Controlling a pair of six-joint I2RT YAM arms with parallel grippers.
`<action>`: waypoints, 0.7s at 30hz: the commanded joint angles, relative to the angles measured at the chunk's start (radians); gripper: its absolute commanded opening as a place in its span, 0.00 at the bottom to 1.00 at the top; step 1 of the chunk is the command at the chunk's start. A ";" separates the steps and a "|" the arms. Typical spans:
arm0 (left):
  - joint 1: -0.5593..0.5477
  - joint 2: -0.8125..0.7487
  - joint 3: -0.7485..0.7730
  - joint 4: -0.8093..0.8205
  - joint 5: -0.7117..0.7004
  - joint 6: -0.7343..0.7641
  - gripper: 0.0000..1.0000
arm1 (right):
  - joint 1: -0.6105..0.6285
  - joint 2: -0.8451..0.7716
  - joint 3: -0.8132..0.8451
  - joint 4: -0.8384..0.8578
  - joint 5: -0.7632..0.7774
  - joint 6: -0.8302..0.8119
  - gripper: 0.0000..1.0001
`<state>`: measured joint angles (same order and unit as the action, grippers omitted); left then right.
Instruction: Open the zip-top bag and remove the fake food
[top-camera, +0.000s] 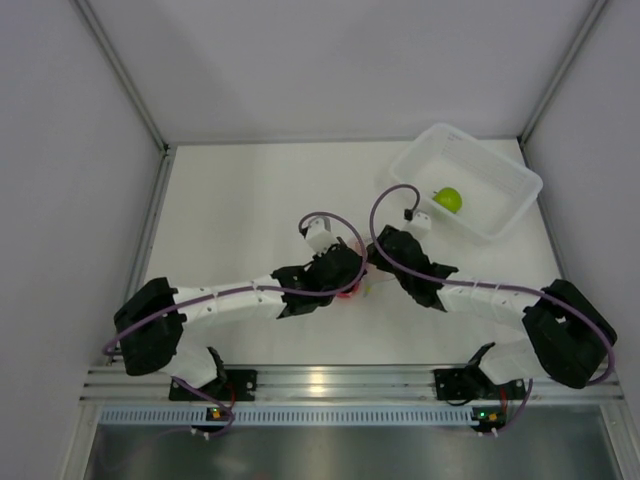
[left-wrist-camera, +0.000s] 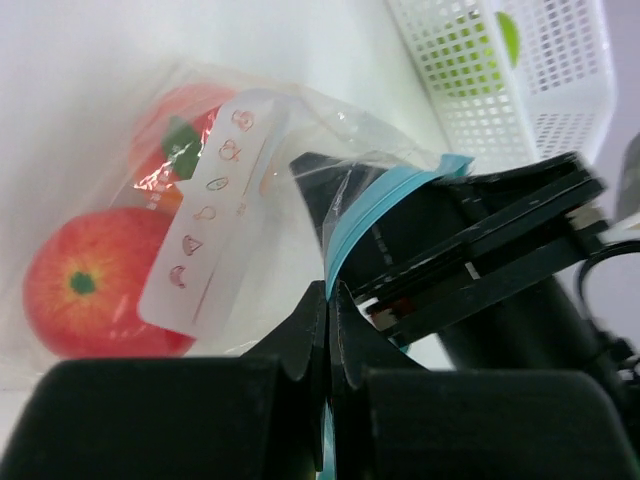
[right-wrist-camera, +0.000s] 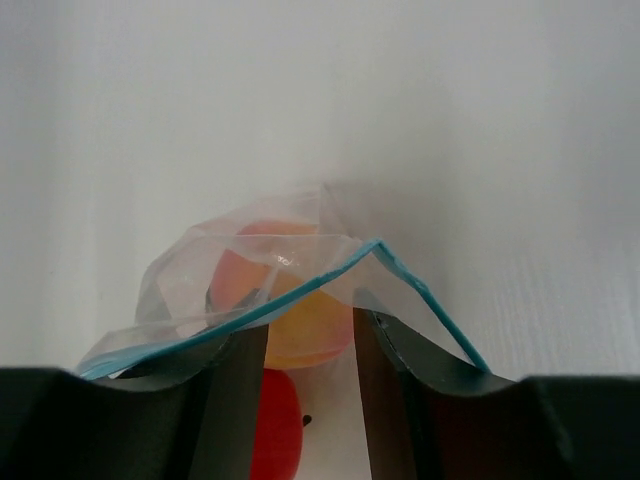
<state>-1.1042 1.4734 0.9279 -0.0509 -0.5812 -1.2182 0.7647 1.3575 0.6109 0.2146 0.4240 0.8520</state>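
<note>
The zip-top bag (left-wrist-camera: 250, 190) lies at mid-table (top-camera: 358, 287), clear and crinkled, with a teal zip strip (left-wrist-camera: 372, 203). My left gripper (left-wrist-camera: 328, 292) is shut on that strip (top-camera: 350, 270). My right gripper (right-wrist-camera: 310, 328) meets it from the right (top-camera: 376, 258). Its fingers stand apart inside the bag's mouth, with the strip (right-wrist-camera: 300, 290) draped over them. An orange-peach fruit (right-wrist-camera: 290, 345) sits between the fingertips; whether they touch it I cannot tell. A red fruit (right-wrist-camera: 275, 425) (left-wrist-camera: 95, 285) lies nearer in the bag. A lime green fruit (top-camera: 447, 199) rests in the bin.
The white translucent bin (top-camera: 500, 210) stands at the back right, its perforated wall (left-wrist-camera: 560, 110) close behind the bag. Grey walls enclose the table on three sides. The arms' bases and a metal rail (top-camera: 320, 385) line the near edge.
</note>
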 joint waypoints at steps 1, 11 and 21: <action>-0.002 -0.032 0.086 0.085 -0.006 -0.125 0.00 | 0.004 -0.044 0.019 -0.116 0.122 -0.083 0.40; -0.002 -0.038 0.097 0.085 0.009 -0.159 0.00 | -0.053 0.003 0.257 -0.587 0.415 -0.353 0.43; -0.002 0.027 -0.030 0.083 -0.025 -0.199 0.00 | -0.054 -0.011 0.251 -0.606 0.240 -0.436 0.46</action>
<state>-1.1095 1.4815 0.9287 0.0227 -0.5575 -1.3846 0.7258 1.3514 0.8646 -0.3714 0.6956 0.4675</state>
